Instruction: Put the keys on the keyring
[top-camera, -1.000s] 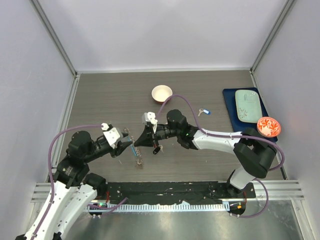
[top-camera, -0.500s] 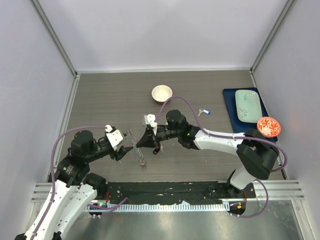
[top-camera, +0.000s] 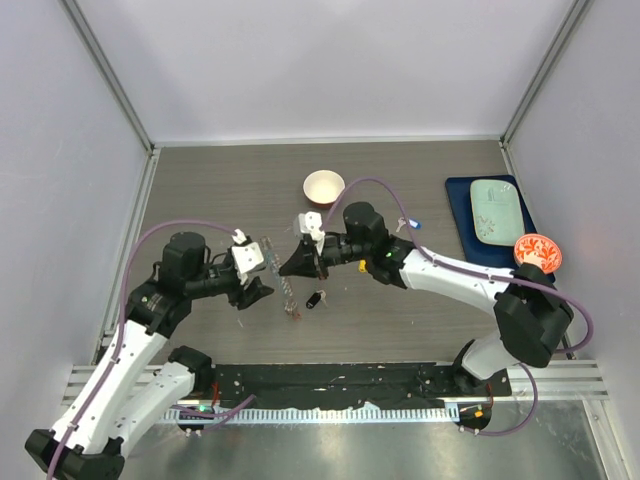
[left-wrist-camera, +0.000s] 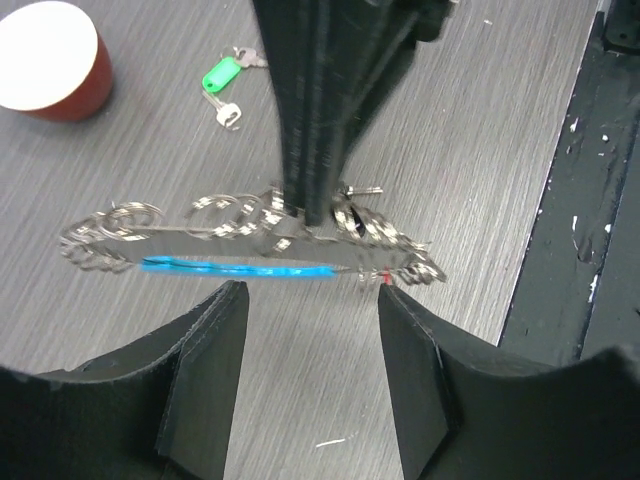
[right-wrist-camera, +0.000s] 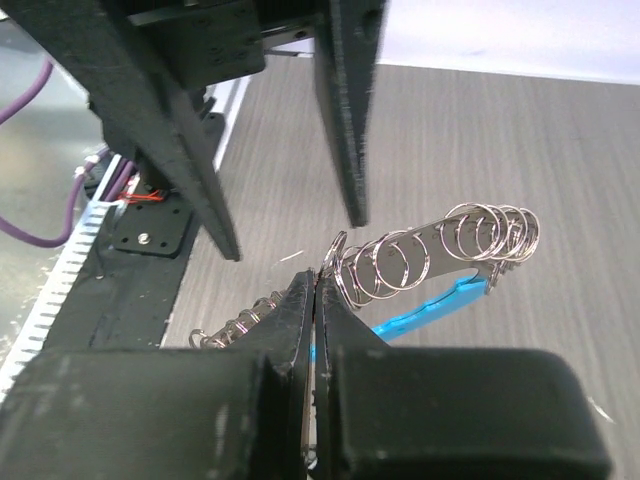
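Silvery wire-loop keyring (left-wrist-camera: 190, 240) w/ blue tag (left-wrist-camera: 240, 268) | pinched in R gripper (right-wrist-camera: 315, 295) | long axis crosswise just ahead of L gripper (left-wrist-camera: 310, 295), jaws apart

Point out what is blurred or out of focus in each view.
Left wrist view: its own jaws are dark and soft at the bottom, the keyring sharp. Right wrist view: near jaws a blurred black mass, its coils crisp and glinting. Top view: evenly lit, nothing blurred.
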